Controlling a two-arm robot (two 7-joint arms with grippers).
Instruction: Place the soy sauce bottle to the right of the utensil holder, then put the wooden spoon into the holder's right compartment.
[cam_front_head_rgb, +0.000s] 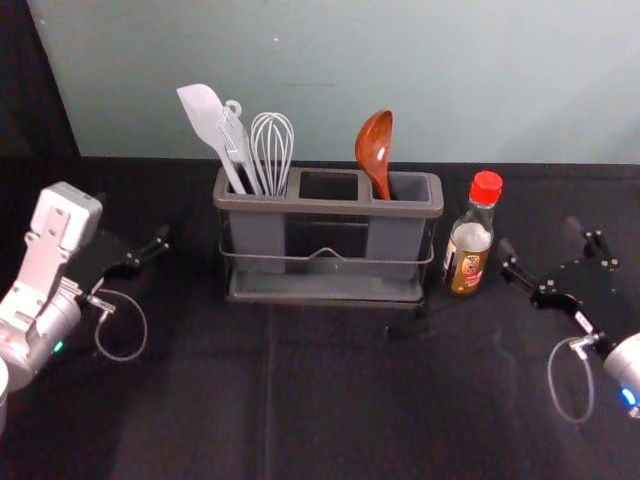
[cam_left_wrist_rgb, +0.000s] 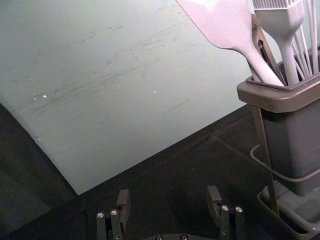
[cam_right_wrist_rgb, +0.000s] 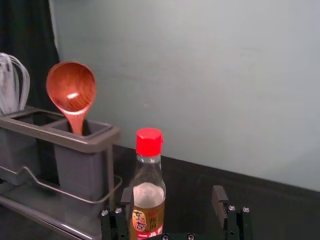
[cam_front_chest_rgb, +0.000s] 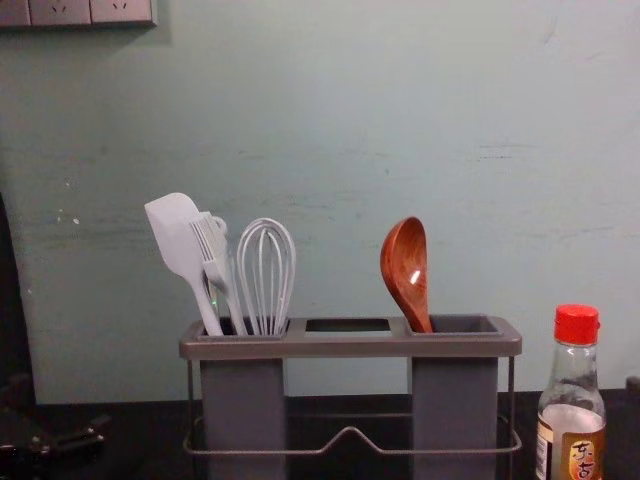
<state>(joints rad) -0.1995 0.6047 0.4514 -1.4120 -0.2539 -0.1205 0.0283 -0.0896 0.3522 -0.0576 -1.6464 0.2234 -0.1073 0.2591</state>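
Note:
The soy sauce bottle (cam_front_head_rgb: 470, 245), red-capped, stands upright just right of the utensil holder (cam_front_head_rgb: 330, 290), with a narrow gap between them. In the holder's right compartment the wooden spoon (cam_front_head_rgb: 375, 150) leans bowl-up, its lower handle hidden inside; the chest view also shows the spoon (cam_front_chest_rgb: 406, 275) there. My right gripper (cam_front_head_rgb: 540, 238) is open to the right of the bottle, and in its wrist view the right gripper (cam_right_wrist_rgb: 172, 195) has the bottle (cam_right_wrist_rgb: 148, 195) behind one finger, not held. Left of the holder, my left gripper (cam_front_head_rgb: 133, 222) is open; its wrist view shows the left gripper (cam_left_wrist_rgb: 168, 196) empty.
A white spatula (cam_front_head_rgb: 205, 115), a brush (cam_front_head_rgb: 238, 145) and a whisk (cam_front_head_rgb: 272, 150) stand in the holder's left compartment. The middle compartment (cam_front_head_rgb: 330, 186) is empty. A pale wall (cam_front_head_rgb: 330, 70) rises behind the black-covered table (cam_front_head_rgb: 330, 400).

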